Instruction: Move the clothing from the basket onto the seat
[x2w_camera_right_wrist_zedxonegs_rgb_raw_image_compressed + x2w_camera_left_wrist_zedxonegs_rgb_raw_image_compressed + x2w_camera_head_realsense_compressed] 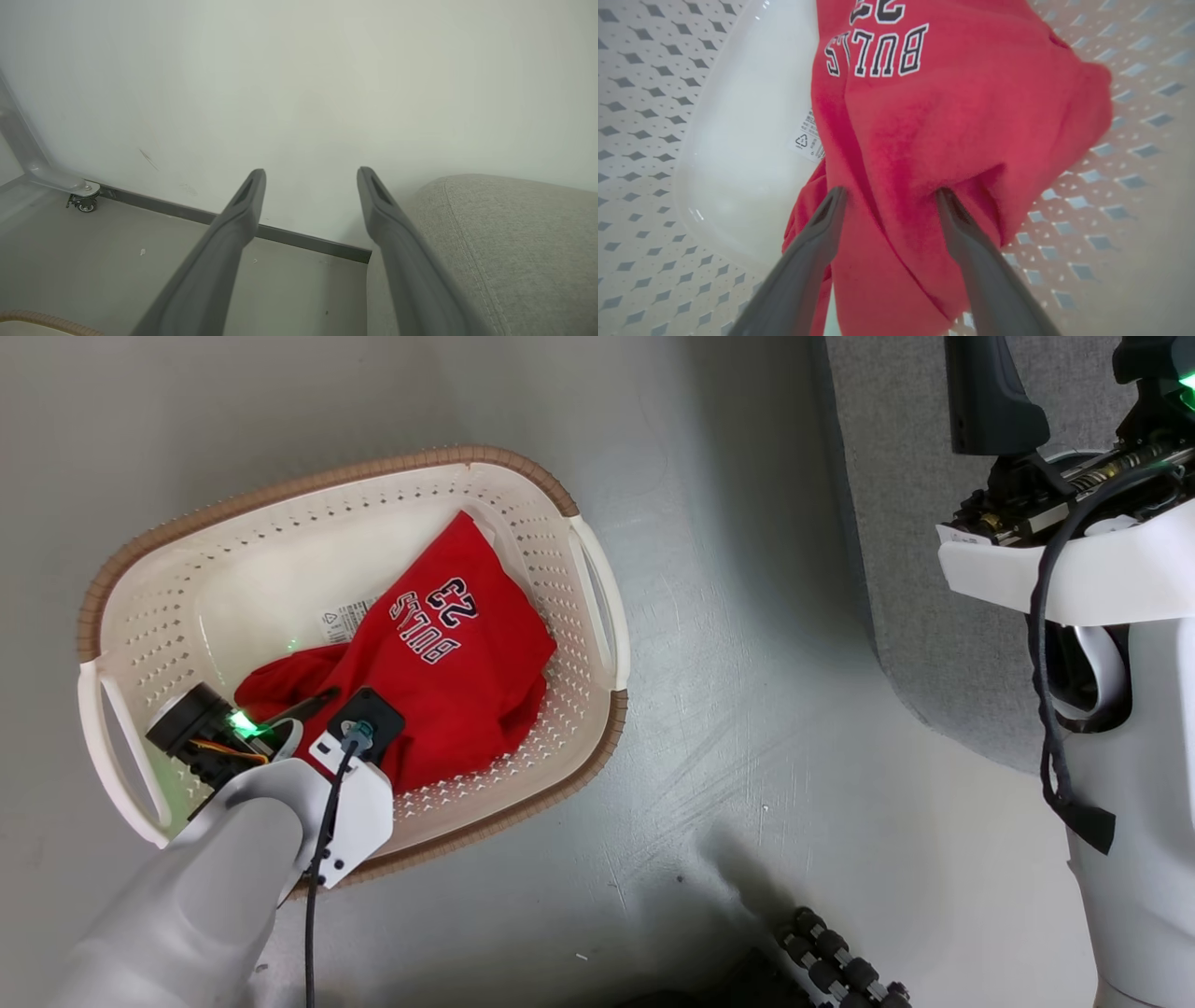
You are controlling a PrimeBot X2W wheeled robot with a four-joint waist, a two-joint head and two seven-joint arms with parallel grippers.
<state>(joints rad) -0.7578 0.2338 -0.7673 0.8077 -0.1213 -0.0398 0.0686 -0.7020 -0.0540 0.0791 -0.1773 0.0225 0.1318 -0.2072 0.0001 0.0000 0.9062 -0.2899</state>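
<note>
L gripper [889, 193] is standing open, fingers [817, 233] spread wide w/ both tips pressing into the jersey [948, 116]. A ridge of red cloth is bulging btw them, but nothing is being pinched yet, so it's holding nothing.

The jersey [448, 681] is lying crumpled in the basket [327, 485], "BULLS" and "23" facing up, partly covering the label [805, 140] on the basket bottom. Can't tell if it's one garment or more.

Step in hand, prob.: the grasp, i.e. the very start of the pick. What shows of the sofa [915, 523] is bare. The next move is calling for a full close on that ridge, deep enough that thin cloth isn't slipping out. Then a lift straight up till the hem is clearing the rim, then a swing right to the sofa.

L arm [215, 877] is reaching down into the basket from its near-left side, wrist pitched steeply down, cable running along the forearm.

R gripper [312, 179] is hanging in the air approx. as wide open, empty, pointing at the wall [299, 70], w/ the sofa [514, 233] corner just beside its right finger.
</note>
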